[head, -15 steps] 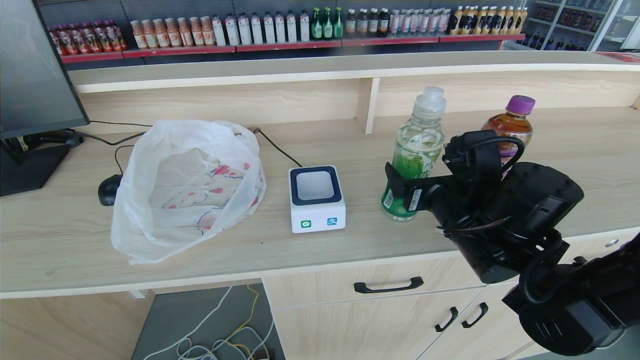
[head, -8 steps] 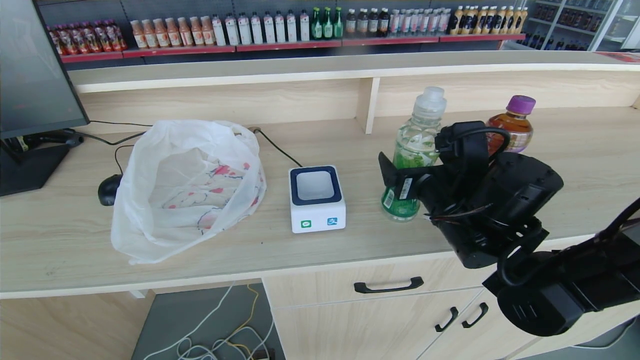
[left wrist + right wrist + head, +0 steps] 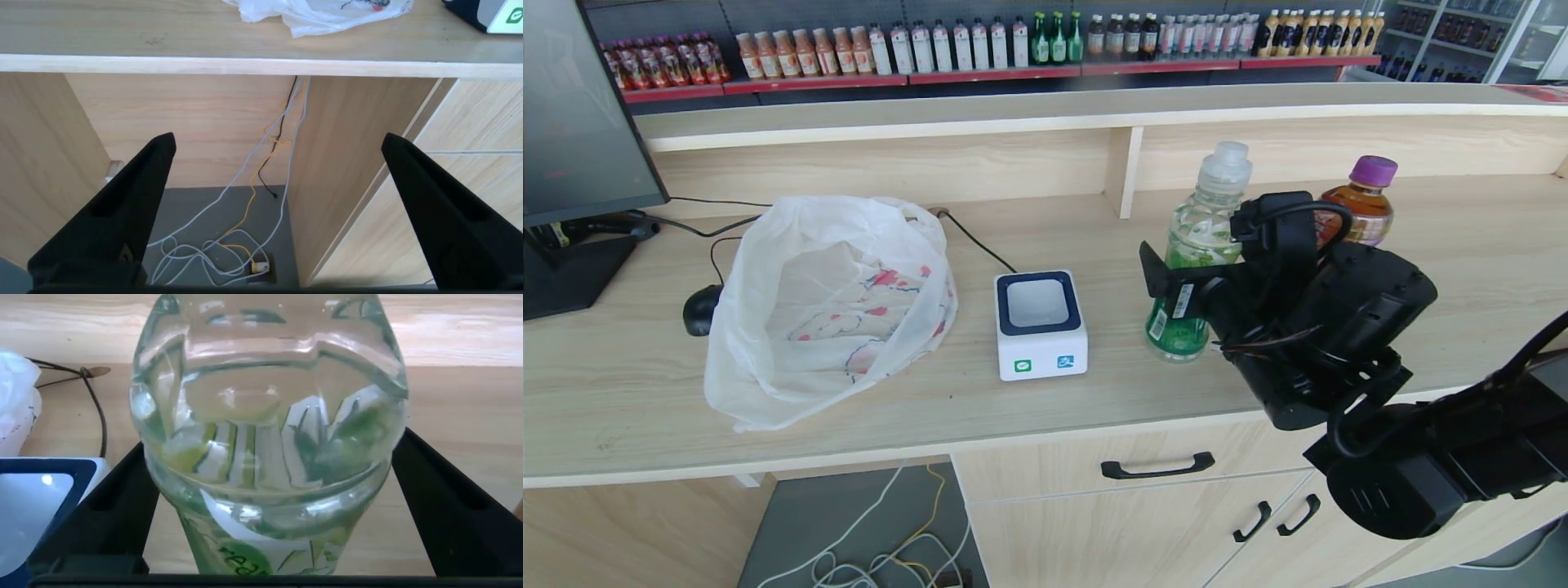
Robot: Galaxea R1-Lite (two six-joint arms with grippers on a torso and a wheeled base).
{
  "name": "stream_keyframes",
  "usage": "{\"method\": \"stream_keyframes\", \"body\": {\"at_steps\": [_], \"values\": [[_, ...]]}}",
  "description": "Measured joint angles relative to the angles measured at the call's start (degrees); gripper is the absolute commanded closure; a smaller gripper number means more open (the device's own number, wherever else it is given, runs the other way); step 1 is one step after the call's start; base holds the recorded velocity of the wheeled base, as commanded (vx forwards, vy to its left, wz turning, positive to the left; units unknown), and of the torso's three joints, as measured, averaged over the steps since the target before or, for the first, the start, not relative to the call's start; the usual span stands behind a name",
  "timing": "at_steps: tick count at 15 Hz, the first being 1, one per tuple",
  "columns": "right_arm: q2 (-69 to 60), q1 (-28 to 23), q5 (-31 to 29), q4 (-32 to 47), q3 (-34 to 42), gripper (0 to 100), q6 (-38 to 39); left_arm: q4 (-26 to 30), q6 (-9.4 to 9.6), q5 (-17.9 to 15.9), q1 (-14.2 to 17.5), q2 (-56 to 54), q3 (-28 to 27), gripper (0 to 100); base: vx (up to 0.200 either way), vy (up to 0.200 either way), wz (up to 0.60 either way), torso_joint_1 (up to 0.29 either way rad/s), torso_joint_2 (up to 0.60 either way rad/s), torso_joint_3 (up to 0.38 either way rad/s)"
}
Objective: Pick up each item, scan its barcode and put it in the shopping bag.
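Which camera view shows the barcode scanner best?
The head view: the scanner appears whole, window facing up, beside the shopping bag. Both wrist views catch just a corner of it.

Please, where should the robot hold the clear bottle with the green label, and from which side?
Hold the green-label bottle at its labelled middle, coming level from the robot's side. It stands upright and round, with the purple-capped bottle farther back, so the fingers fit either side.
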Motion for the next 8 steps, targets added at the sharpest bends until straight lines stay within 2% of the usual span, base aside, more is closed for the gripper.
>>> {"method": "stream_keyframes", "body": {"at_steps": [8], "values": [[1.18,-1.46,1.18,-1.67,-0.16,0,-0.6,0.0,0.0,0.0,0.05,0.0,0.0,0,0.0,0.0,0.0,0.0,0.0,0.0]]}}
